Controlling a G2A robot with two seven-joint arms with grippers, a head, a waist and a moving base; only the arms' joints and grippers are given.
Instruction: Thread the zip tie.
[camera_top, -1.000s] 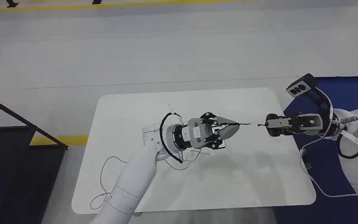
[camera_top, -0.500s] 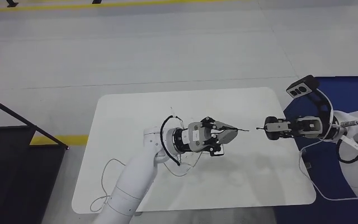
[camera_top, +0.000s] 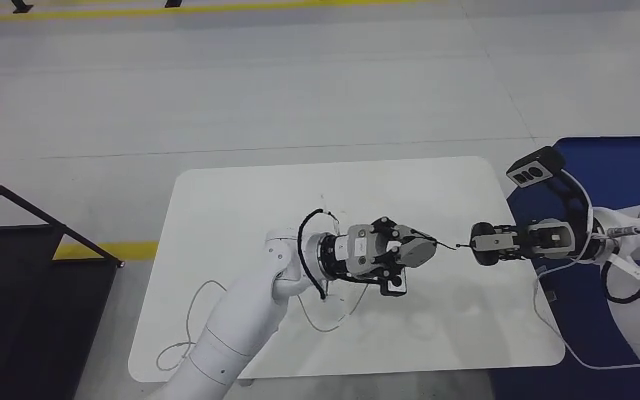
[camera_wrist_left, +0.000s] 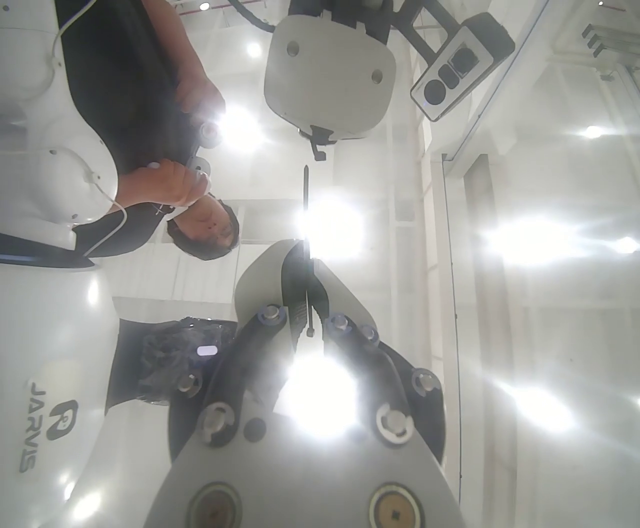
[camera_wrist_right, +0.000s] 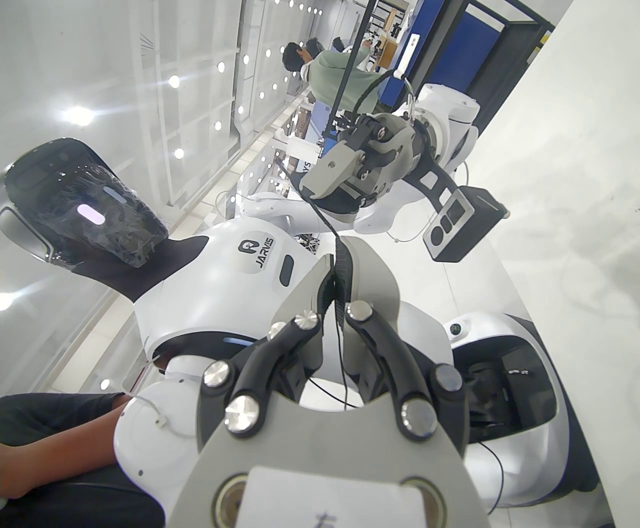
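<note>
**Tie tip aimed at right gripper**

Left gripper (camera_top: 430, 246) clamped on zip tie (camera_wrist_left: 305, 185), above mid-table (camera_top: 250, 210). Tie's long axis runs 9–3. Its free tip sticks out past the fingertips toward 3 o'clock, just short of a small black piece (camera_wrist_left: 316, 146) pinched in the right gripper (camera_top: 474, 243).

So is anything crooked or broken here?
Nothing is broken or spilled. One small thing: the tip of the zip tie, held in the left gripper, sits just short of, and slightly off line from, the small black piece in the right gripper, so it isn't threaded yet.
</note>
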